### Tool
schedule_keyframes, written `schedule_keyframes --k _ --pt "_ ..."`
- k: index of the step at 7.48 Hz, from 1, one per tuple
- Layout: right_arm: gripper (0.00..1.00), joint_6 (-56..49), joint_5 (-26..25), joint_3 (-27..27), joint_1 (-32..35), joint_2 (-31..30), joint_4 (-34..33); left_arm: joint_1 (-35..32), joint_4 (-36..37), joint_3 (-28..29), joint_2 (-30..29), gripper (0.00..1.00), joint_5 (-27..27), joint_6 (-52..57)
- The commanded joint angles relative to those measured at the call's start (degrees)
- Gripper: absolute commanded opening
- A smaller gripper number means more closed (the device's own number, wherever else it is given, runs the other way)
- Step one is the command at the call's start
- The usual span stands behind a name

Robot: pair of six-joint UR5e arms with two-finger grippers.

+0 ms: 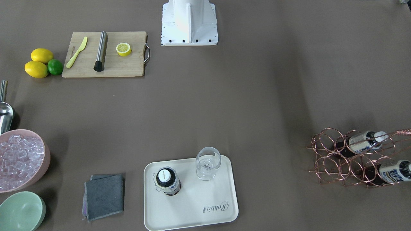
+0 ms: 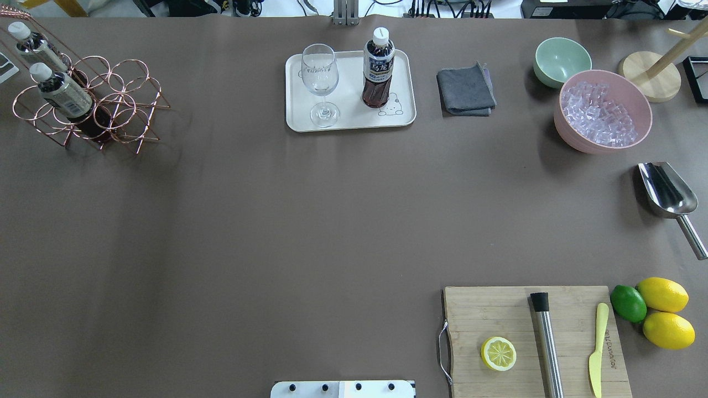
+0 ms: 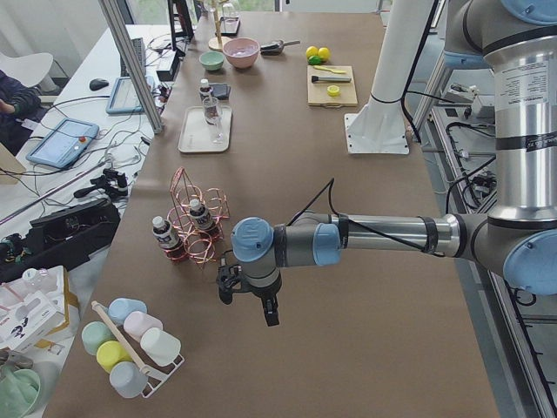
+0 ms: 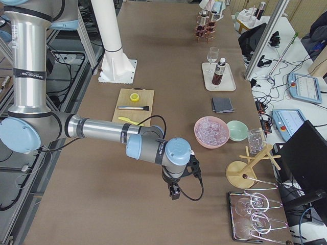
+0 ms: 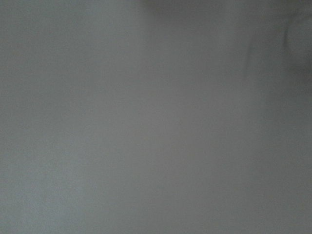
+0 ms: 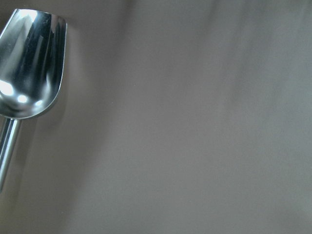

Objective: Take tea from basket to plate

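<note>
The counter [image 2: 276, 221] carried everything. At its left end the basket [image 2: 123, 105] held a second tea [image 2: 62, 91] and a third tea [image 2: 34, 45], both slanted, caps pointing up and away from the robot. A pink bowl [image 2: 603, 145] held ice [image 2: 600, 113]. On the plate [image 2: 354, 116] the tea [image 2: 378, 69] stood upright, cap up, beside a glass [image 2: 319, 77], apart from it. The left gripper [image 3: 248, 306] and right gripper [image 4: 185, 185] showed only in side views; I could not tell whether their jaws were apart.

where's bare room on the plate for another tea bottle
The plate is bare beyond the wine glass and the tea bottle, along its edge away from the robot. The side near the robot is crowded by those two.
</note>
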Motion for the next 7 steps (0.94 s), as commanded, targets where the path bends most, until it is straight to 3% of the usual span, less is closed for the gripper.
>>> schedule_keyframes --k 1,7 --pt "1.0 0.0 0.0 -0.1 0.0 0.1 0.0 0.8 0.0 -0.1 -0.3 0.98 0.1 -0.2" --pt "1.0 0.1 0.1 0.0 0.0 0.2 0.0 1.1 0.0 0.0 -0.3 0.98 0.2 -0.7"
